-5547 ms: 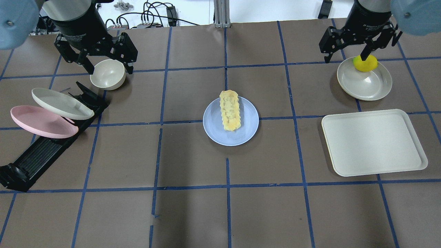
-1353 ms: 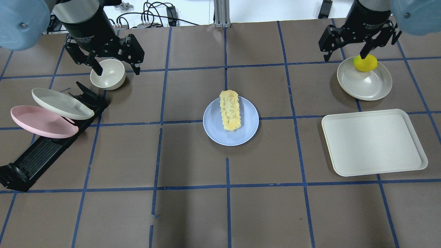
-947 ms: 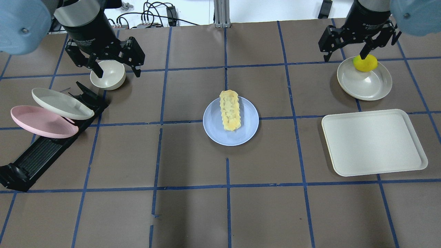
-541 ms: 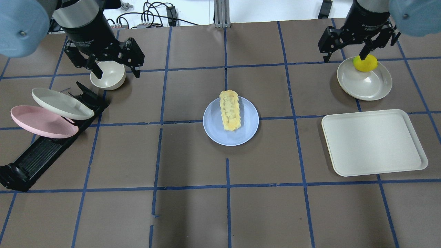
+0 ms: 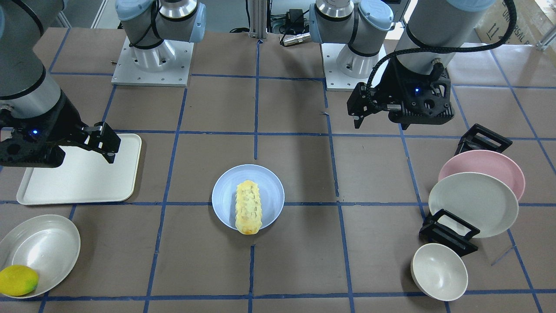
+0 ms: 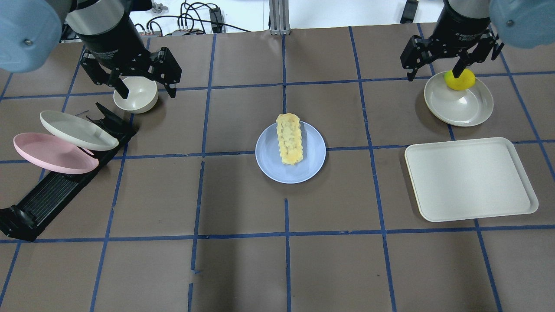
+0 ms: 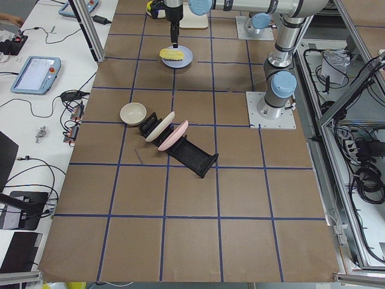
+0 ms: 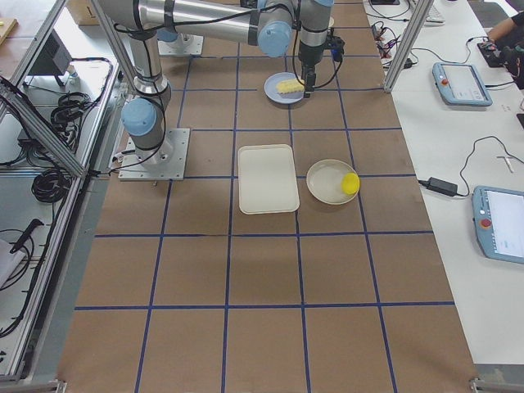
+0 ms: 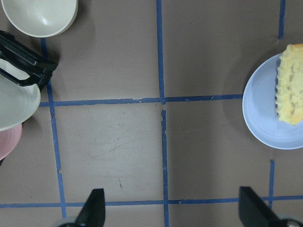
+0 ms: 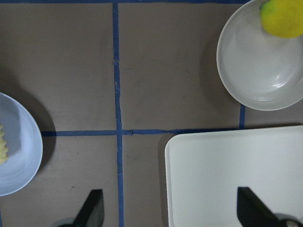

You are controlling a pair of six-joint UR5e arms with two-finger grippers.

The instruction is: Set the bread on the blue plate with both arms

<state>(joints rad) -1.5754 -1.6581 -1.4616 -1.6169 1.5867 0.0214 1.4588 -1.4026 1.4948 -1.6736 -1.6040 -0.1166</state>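
Two grippers are held wide open, with nothing gripped.
The bread [image 6: 289, 138] is laid on the blue plate [image 6: 271, 164] at mid-table, one end overhanging the rim; each wrist view cuts it off. Overhead, a bowl [image 6: 138, 97] is partly hidden by the left gripper [image 6: 147, 92], a lemon [image 6: 463, 81] by the right gripper [image 6: 433, 74].

Bread [image 6: 289, 138] on plate [image 6: 313, 167], table [image 6: 243, 268] centre; tray [image 6: 470, 180] right; rack [image 6: 47, 199], bowl [image 6: 139, 98] left.
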